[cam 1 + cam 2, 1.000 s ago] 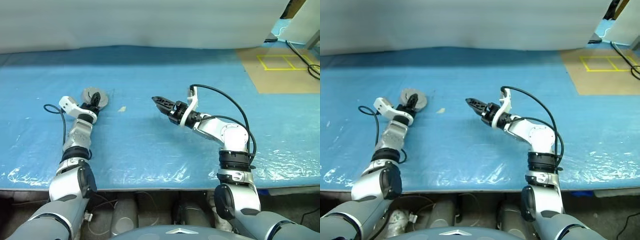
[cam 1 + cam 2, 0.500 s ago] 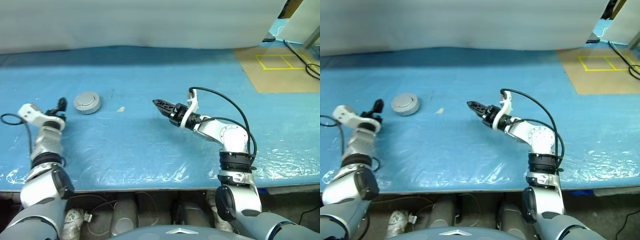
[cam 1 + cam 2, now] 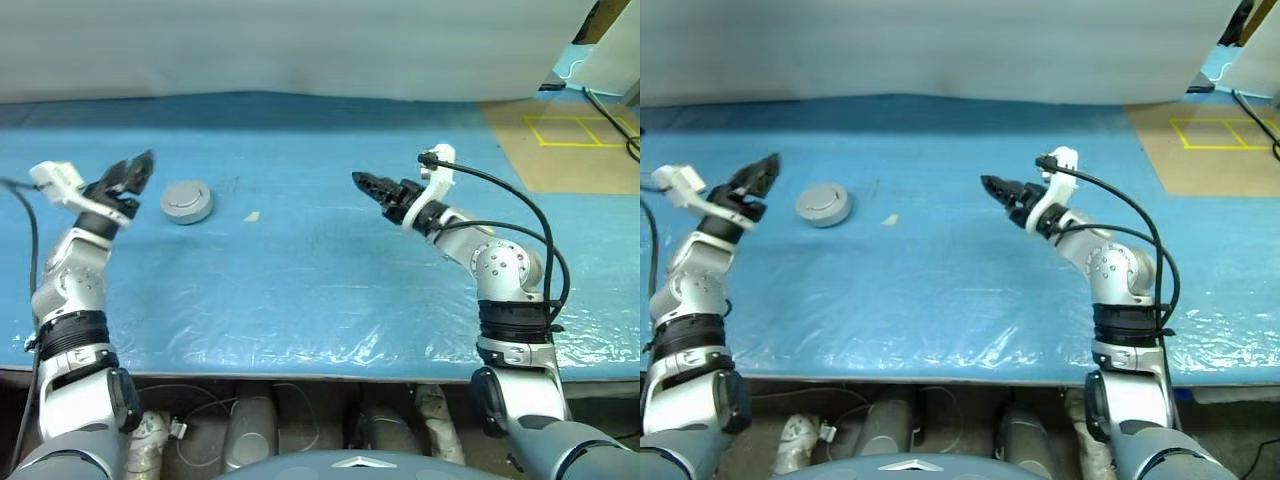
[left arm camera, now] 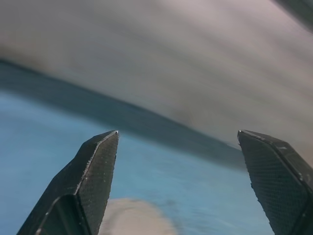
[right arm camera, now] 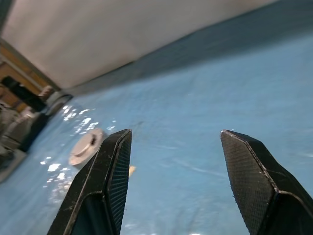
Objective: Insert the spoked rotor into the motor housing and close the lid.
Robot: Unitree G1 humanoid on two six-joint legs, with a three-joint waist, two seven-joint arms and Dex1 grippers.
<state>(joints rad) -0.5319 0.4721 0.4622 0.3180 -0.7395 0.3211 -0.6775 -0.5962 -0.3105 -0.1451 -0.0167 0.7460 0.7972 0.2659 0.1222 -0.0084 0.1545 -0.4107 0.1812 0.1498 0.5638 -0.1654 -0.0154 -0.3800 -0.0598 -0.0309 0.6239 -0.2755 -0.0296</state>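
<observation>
Even, bright overhead light; glare patches on the desk [image 3: 300,300] plastic near its front edge. Left wrist view motion-blurred; head views sharp.

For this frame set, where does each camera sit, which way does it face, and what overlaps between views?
Left eye view, right eye view: on the head, looking forward and down over the blue table; both arms show, left gripper and right gripper open, motor housing closed.
Left wrist view: on the left wrist, facing the grey backdrop; its fingers show.
Right wrist view: on the right wrist, facing along the table; its fingers show.
Shared: the housing appears in head and right wrist views.
</observation>
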